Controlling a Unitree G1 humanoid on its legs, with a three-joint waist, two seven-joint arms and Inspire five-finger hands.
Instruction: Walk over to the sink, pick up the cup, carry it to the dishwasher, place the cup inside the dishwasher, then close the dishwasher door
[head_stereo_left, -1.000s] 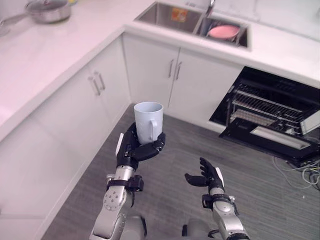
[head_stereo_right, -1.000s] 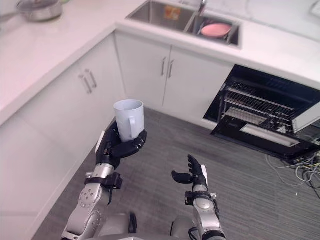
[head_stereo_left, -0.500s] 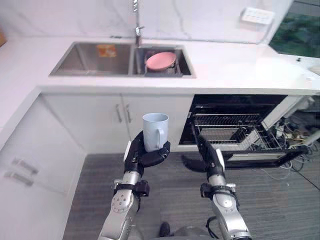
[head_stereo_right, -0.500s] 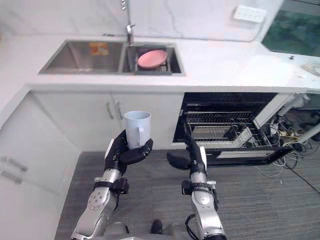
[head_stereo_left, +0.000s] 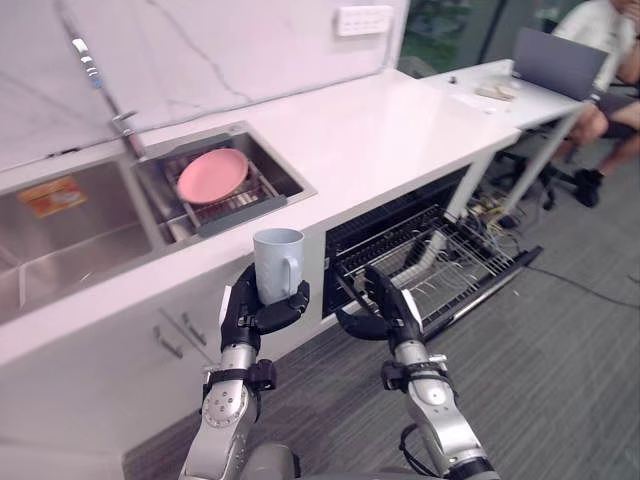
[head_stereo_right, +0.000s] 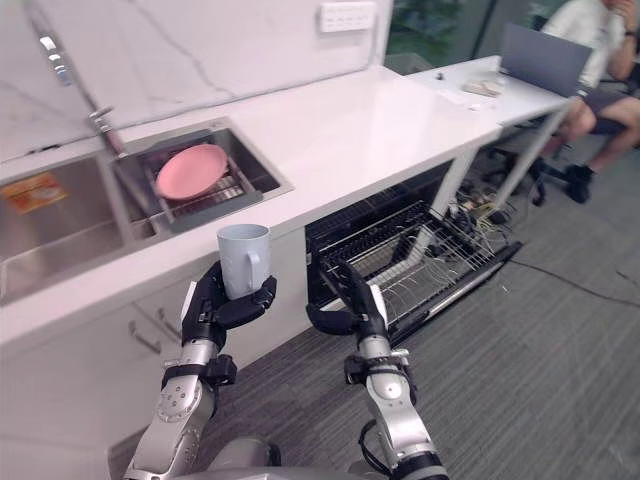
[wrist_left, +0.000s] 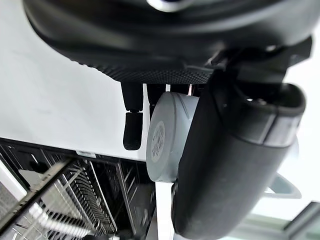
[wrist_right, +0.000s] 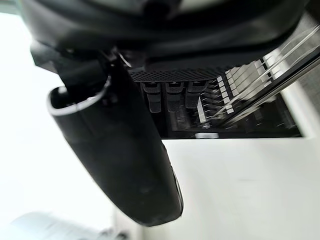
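A pale blue cup with a handle stands upright in my left hand, whose fingers and thumb curl round its base. I hold it in front of the white cabinet below the sink. My right hand hangs open beside it, holding nothing, in front of the open dishwasher. The dishwasher's wire rack is pulled out over the lowered door behind my right hand.
A pink plate lies on a rack in the sink's right basin. The white counter runs right to a desk with a laptop, where a person sits. Cables lie on the grey floor by the dishwasher.
The camera has swung right, so the sink has slid left and the dishwasher with its pulled-out rack now lies ahead. The cup stays held in my left hand; the right hand stays open.
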